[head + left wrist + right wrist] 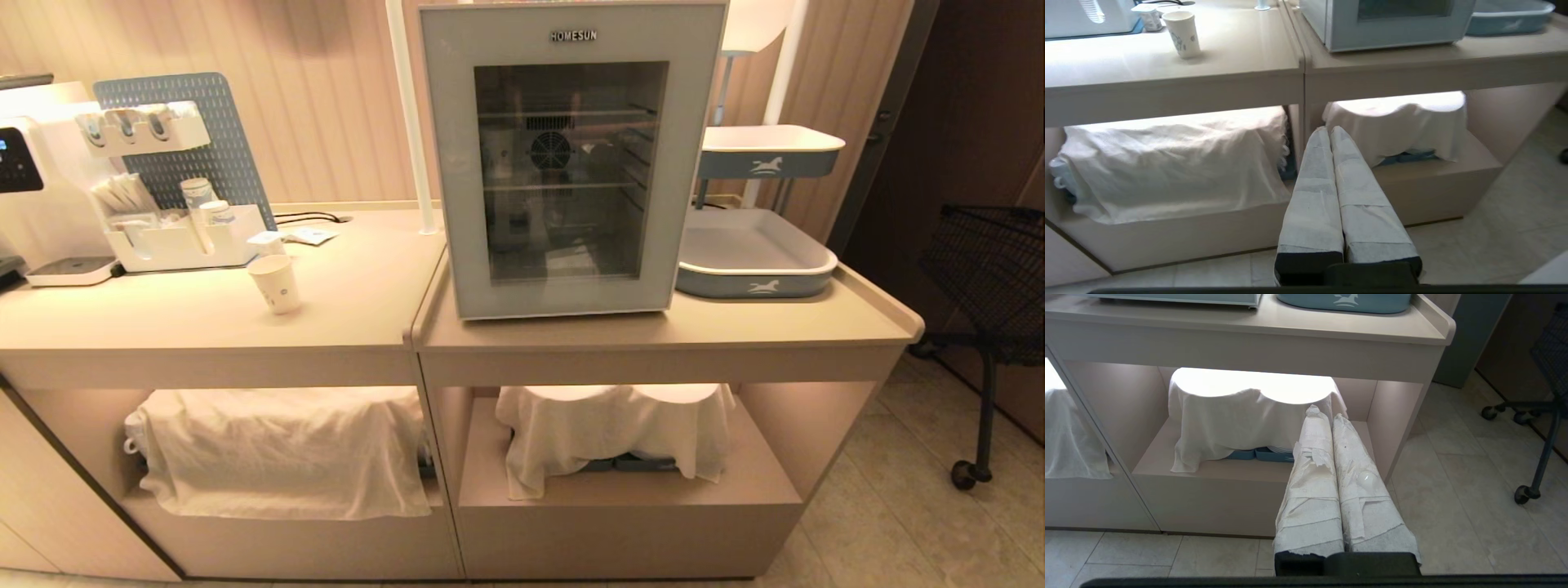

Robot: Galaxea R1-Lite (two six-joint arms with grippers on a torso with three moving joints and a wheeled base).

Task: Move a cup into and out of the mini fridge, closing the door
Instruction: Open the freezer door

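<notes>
**Cup on the worktop, fridge door shut, both hands closed and empty**

The cup (275,283) stands upright on the left worktop (204,314), near its front edge and in the open, well apart from the mini fridge (571,155). Just behind it lies a tiny foil-lidded tub (265,242), and further back a white organiser (175,241) holds stacked paper cups and sachets in front of a blue pegboard (208,139). A white machine (33,180) sits at the far left.

The mini fridge stands on the adjoining right worktop, its door (457,163) shut flat; wire shelves and a round fan show through the dark glass. To its right is a blue-and-white tiered tray stand (755,261).

Below each worktop a white cloth (277,449) drapes over things on the lower shelf.

The left hand (1329,130) hangs low in front of the cabinets, its paper-wrapped fingers pressed together, holding nothing. The right hand (1327,412) sits likewise low, before the right shelf, fingers closed and empty. A black wire cart (988,278) stands on the floor at the right.
</notes>
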